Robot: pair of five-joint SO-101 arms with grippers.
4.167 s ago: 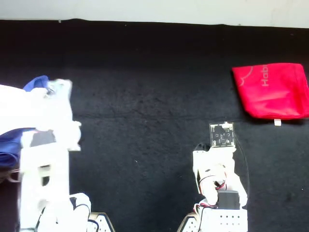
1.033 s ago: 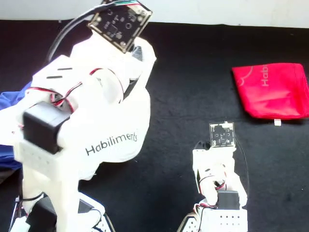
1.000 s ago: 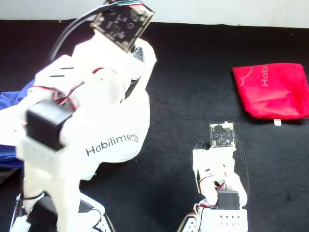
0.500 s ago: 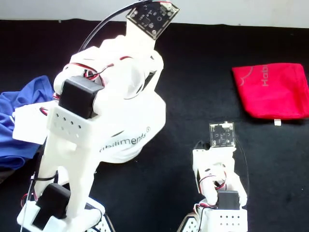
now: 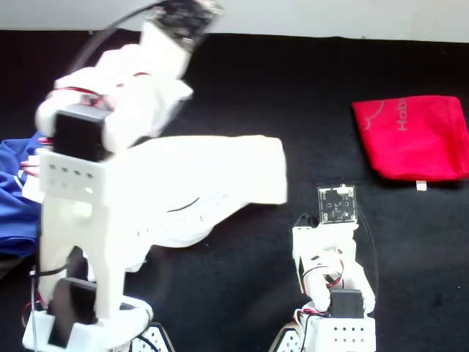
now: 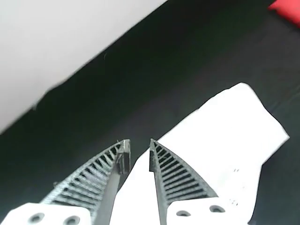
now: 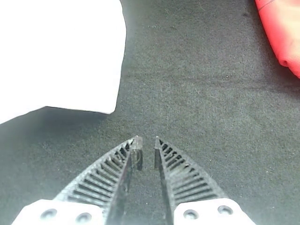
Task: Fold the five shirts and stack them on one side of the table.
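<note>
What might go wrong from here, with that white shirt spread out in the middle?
1. The white shirt looks uneven rather than flat, and its corner ends close to the right arm. If it is pulled, it might snag there.
2. The blue shirt lies bunched right beside the left arm. A swing of that arm could drag or tangle it.

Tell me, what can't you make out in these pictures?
Blue fabric, high view: the raised left arm and the picture's edge hide most; one shirt or several, unclear.
White shirt, high view: blurred, partly behind that arm; folded or not, unclear.
Red shirt, high view: cut by the right edge.
</note>
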